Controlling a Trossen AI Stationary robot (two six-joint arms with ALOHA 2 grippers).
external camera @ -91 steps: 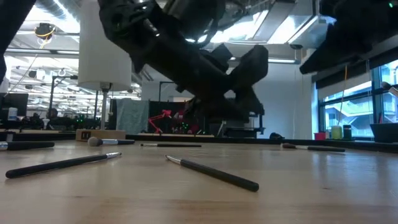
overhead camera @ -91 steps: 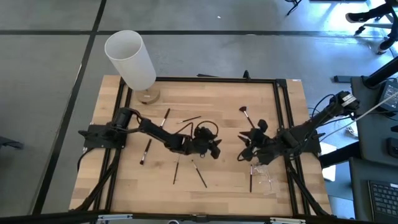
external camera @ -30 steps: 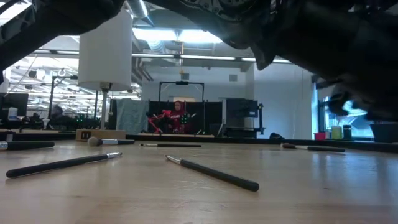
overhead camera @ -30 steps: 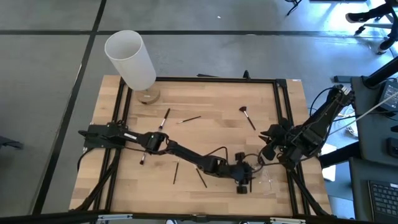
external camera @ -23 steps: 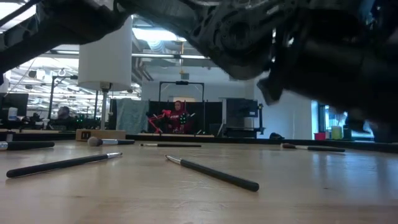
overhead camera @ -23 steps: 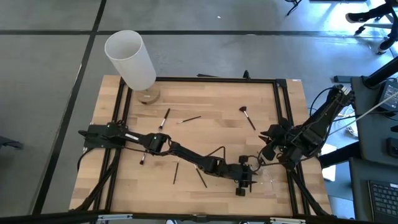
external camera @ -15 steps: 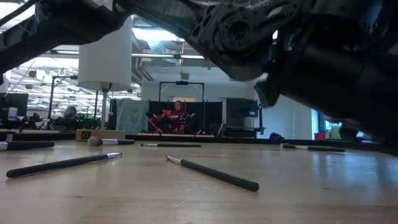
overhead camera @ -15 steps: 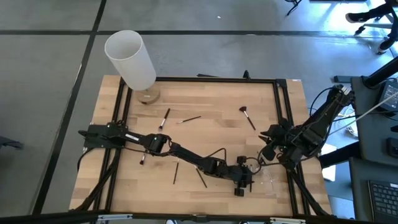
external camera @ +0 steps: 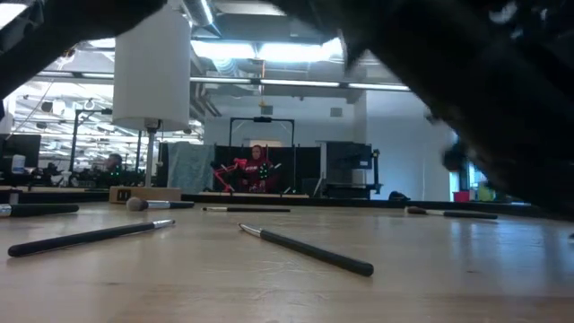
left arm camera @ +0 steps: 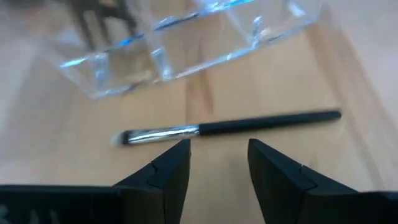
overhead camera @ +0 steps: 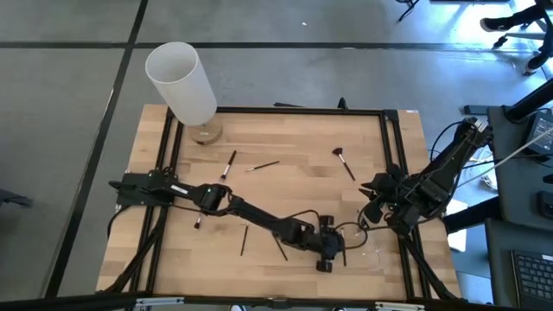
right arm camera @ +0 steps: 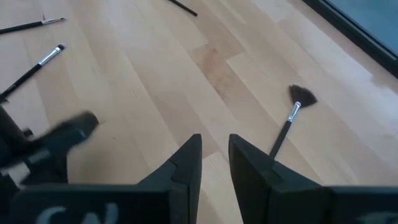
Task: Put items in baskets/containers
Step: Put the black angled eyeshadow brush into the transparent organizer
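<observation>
The room is big, with a grey floor (overhead camera: 285, 78) all around and bright ceiling lights (external camera: 260, 49) seen in the low view, plus desks and screens far at the back. In the middle of the high view sits the wooden table (overhead camera: 294, 130), pale and striped like planks, with a black frame (overhead camera: 298, 111) along its edges. At the upper left of the high view stands a tall white cylinder (overhead camera: 180, 82) on a round wooden base (overhead camera: 206, 134). The left arm (overhead camera: 251, 216) stretches from the left edge of the table far across to the lower middle. The left gripper (overhead camera: 323, 262) is low over the wood there; its fingers are apart with nothing between them. Right in front of it in the left wrist view lies a dark brush with a silver neck (left arm camera: 230, 127), flat on the wood, and just past that is the clear container (left arm camera: 186, 43), which only shows as shiny edges at the top of that picture. In the high view the container is a faint glint at the lower right (overhead camera: 373, 252). The right arm (overhead camera: 432, 177) waits at the right edge of the table. The right gripper (right arm camera: 214, 149) has its fingers a little apart and holds nothing. A fan-headed brush (overhead camera: 343, 161) lies on the wood near the upper right. More thin brushes (overhead camera: 232, 161) lie in the middle left, and two more (overhead camera: 278, 246) at the lower middle.
</observation>
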